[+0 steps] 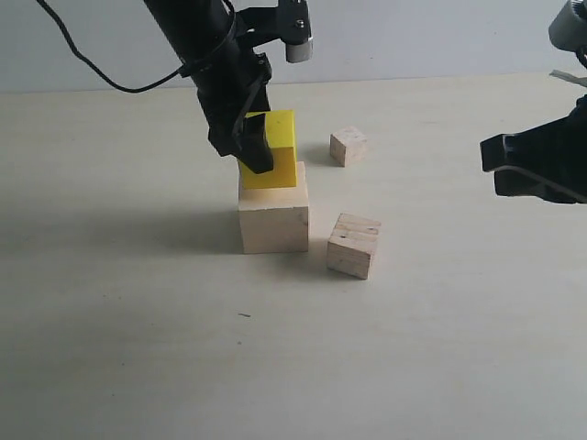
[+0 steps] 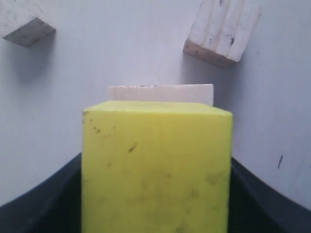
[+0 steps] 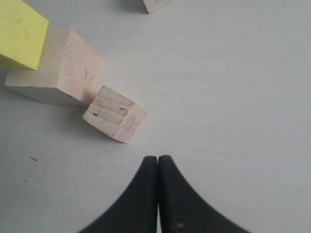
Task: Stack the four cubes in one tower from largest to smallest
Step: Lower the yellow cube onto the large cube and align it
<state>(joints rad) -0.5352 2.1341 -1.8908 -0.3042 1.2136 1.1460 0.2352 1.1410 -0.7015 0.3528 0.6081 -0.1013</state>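
The largest pale wood cube (image 1: 273, 220) stands on the table (image 1: 138, 321). Over its top, slightly turned, is the yellow cube (image 1: 281, 151), with my left gripper (image 1: 266, 160) shut on it; whether the two cubes touch I cannot tell. In the left wrist view the yellow cube (image 2: 155, 165) fills the space between the black fingers (image 2: 51, 206), and the large cube's edge (image 2: 160, 93) shows beyond it. The grooved wood cube (image 1: 354, 245) lies just right of the large cube. The small pale cube (image 1: 348, 146) sits farther back. My right gripper (image 3: 158, 159) is shut and empty, off to the right (image 1: 491, 165).
A black cable (image 1: 92, 69) hangs from the left arm at the upper left. In the right wrist view the grooved cube (image 3: 114, 114) lies closest to my shut fingers, with the large cube (image 3: 58, 68) beside it.
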